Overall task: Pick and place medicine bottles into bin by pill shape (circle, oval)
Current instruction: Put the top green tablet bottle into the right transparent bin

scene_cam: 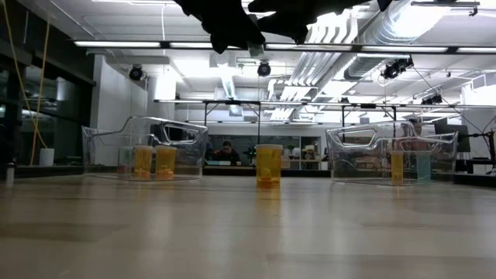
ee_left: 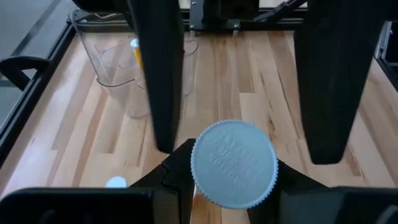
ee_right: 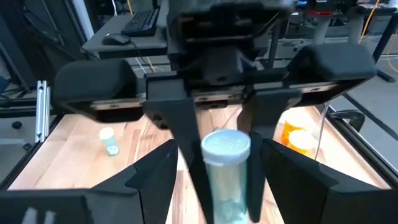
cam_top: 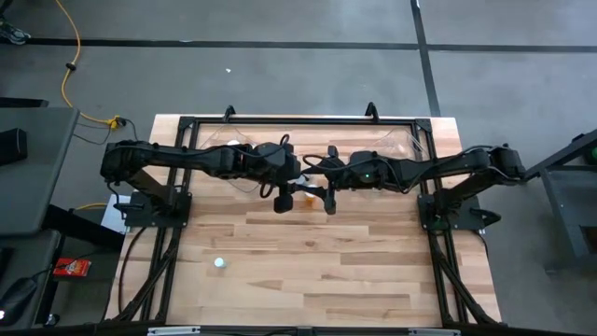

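A pale teal medicine bottle with a white cap (ee_right: 226, 163) is high above the table's middle, in my shut left gripper (cam_top: 280, 203). My right gripper (cam_top: 328, 203) is open. Its fingers (ee_left: 160, 93) stand on either side of that bottle, apart from it. An orange bottle (scene_cam: 269, 164) stands on its base on the table below both grippers. Another pale bottle (cam_top: 219, 264) stands on the near left of the table. Two clear bins stand at the back: the left one (scene_cam: 101, 147) holds two orange bottles, and the right one (scene_cam: 449, 151) holds an orange and a teal one. My left gripper pinches the pale bottle between its two fingers (ee_right: 188, 155), on the sides just below the white cap (ee_left: 234, 163). The fingers come from above and lie along the bottle, with the cap toward the palm. The bottle hangs roughly upright, lifted clear of the table.
A black frame (cam_top: 298, 119) runs along the table's far edge and sides. The arm bases (cam_top: 149, 201) stand at the left and right edges. A person sits far behind the table in the low view (scene_cam: 226, 153).
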Tool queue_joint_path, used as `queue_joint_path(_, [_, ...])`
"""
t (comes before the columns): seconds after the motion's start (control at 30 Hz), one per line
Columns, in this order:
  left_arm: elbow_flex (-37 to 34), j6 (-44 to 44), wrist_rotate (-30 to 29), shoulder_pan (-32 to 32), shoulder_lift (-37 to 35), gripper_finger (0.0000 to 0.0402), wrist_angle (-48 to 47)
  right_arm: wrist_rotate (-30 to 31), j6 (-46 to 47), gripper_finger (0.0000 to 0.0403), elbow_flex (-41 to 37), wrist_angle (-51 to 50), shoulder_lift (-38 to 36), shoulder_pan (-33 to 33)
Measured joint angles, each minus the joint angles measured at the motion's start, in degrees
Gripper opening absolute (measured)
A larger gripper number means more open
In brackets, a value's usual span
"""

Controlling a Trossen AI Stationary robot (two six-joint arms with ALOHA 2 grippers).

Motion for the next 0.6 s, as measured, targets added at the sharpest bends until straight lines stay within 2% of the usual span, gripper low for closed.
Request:
queue_joint_path(0.17, [0.0,0.0,0.02,0.0,0.0,0.0092,0.73,-0.01,-0.01,0.0219,0.01,-0.02,-0.02,0.0])
queue_joint_path(0.43, [0.0,0.14,0.16,0.0,0.0,0.0092,1.54,-0.01,0.01,0.0171,0.0,0.42,-0.02,0.02])
queue_joint_path(0.6, [0.0,0.04,0.61,0.0,0.0,0.0092,1.74,0.03,-0.01,0.0161,0.02,1.32,-0.04,0.02])
